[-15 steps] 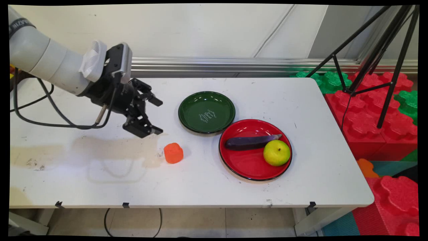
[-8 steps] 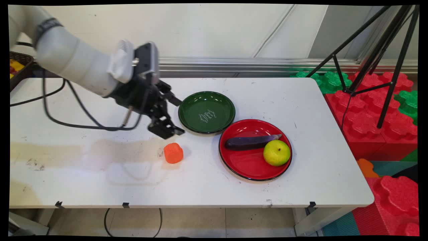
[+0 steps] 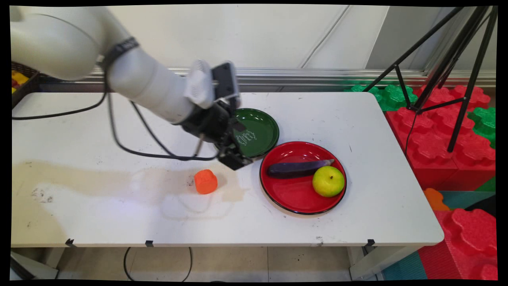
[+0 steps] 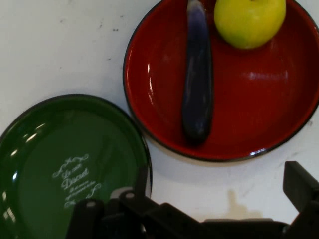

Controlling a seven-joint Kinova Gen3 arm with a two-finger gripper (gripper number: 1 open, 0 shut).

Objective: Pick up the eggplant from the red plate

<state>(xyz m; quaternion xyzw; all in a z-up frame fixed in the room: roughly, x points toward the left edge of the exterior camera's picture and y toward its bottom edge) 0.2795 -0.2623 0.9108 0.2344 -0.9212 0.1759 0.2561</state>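
- filling the frame's middle, a white table (image 3: 119, 222) stands before a pale wall, red and green foam blocks (image 3: 440, 131) at right.
- green plate (image 3: 260, 131) is empty; red plate (image 3: 301, 198) holds an eggplant (image 3: 297, 168) and a yellow-green apple (image 3: 328, 181).
- gripper (image 3: 238, 151), fingers spread and empty, hangs over the green plate's near edge; an orange block (image 3: 205, 181) lies lower left.

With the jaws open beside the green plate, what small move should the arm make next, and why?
Probably ease right toward the eggplant in the red plate: the hand view faces it, and the open gripper holds nothing. The orange block lies to the left of it.
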